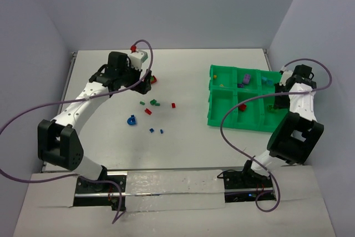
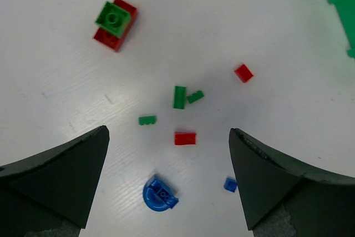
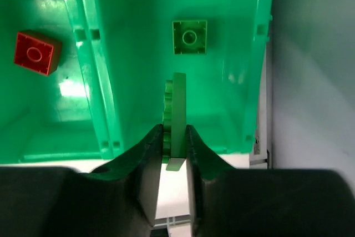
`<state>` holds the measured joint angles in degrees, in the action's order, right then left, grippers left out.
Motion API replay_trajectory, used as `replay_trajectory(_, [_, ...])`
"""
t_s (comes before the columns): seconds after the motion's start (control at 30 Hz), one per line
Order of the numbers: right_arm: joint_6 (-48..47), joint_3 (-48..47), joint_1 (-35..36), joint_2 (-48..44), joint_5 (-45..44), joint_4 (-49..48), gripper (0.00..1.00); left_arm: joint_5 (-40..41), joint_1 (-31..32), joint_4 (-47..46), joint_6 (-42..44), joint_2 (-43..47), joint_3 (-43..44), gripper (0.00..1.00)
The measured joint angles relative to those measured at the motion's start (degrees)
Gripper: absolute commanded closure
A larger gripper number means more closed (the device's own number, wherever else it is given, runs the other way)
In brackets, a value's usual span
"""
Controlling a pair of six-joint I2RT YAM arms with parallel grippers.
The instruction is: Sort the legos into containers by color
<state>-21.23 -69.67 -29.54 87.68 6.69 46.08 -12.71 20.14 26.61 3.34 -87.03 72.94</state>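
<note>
In the right wrist view my right gripper (image 3: 175, 131) is shut on a thin green lego plate (image 3: 177, 106) held on edge. It hangs over a compartment of the green tray (image 3: 89, 76) where a square green brick (image 3: 189, 36) lies. A red brick (image 3: 36, 52) lies in the compartment to the left. My left gripper (image 2: 168, 131) stands wide open above loose legos: two red bricks (image 2: 184, 138), three green ones (image 2: 179, 97), a blue half-round piece (image 2: 160, 194), a small blue brick (image 2: 230, 184) and a green-on-red stack (image 2: 115, 23).
The tray (image 1: 210, 119) sits at the right of the table, my right gripper (image 1: 276, 94) over its right side. A purple piece (image 1: 247, 77) lies in a far compartment. Loose bricks (image 1: 148, 111) are scattered mid-left near my left gripper (image 1: 145, 83). Walls enclose the table.
</note>
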Motion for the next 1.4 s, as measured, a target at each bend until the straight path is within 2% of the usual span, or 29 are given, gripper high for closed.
replay_trajectory(0.03, [0.1, 0.0, 0.2, 0.5, 0.0, -0.4, 0.45, 0.5, -0.8, 0.0, 0.2, -0.7, 0.7, 0.01])
replay_trajectory(0.07, [0.2, 0.0, 0.3, 1.0, 0.0, -0.7, 0.38, 0.7, -1.7, 0.1, 0.6, -1.6, 1.6, 0.01])
replay_trajectory(0.17, [0.8, 0.0, 1.0, 2.1, -0.3, -1.2, 0.24, 0.8, -4.3, 0.6, 3.0, -5.1, 6.4, 0.02])
replay_trajectory(0.2, [0.7, 0.0, 1.2, 2.1, -0.4, -1.3, 0.20, 0.7, -5.0, 0.4, 3.7, -6.2, 7.9, 0.03])
replay_trajectory(0.3, [0.7, 0.0, 2.0, 2.1, -1.0, -1.6, 0.17, -0.1, -7.0, 0.7, 6.3, -9.2, 11.3, 0.06])
replay_trajectory(0.37, [0.9, 0.0, 2.5, 2.1, -1.2, -1.5, 0.07, -0.9, -7.8, 1.0, 8.5, -11.0, 12.8, 0.09])
replay_trajectory(0.47, [1.3, -0.6, 3.1, 1.1, -0.7, -0.4, 0.02, -2.4, -8.0, 1.7, 11.8, -14.0, 14.7, 0.13])
replay_trajectory(0.7, [3.4, -7.4, 6.5, -3.2, 3.7, 2.8, 0.00, -6.6, -7.9, 4.7, 19.7, -24.0, 20.9, 0.19])
replay_trajectory(0.83, [4.6, -9.8, 8.8, -4.2, 6.2, 3.1, 0.00, -8.6, -7.9, 5.3, 21.2, -30.1, 26.2, 0.23])
replay_trajectory(1.03, [5.5, -9.8, 9.8, -4.2, 7.7, 4.6, 0.00, -12.6, -7.8, 6.8, 22.5, -37.7, 33.7, 0.24])
replay_trajectory(1.13, [5.5, -9.8, 9.8, -4.2, 7.9, 5.2, 0.00, -13.9, -7.6, 8.0, 22.9, -41.3, 37.8, 0.22])
replay_trajectory(1.4, [5.6, -9.8, 9.8, -3.8, 8.6, 5.9, 0.00, -14.7, -6.4, 10.0, 23.6, -44.1, 38.9, 0.24])
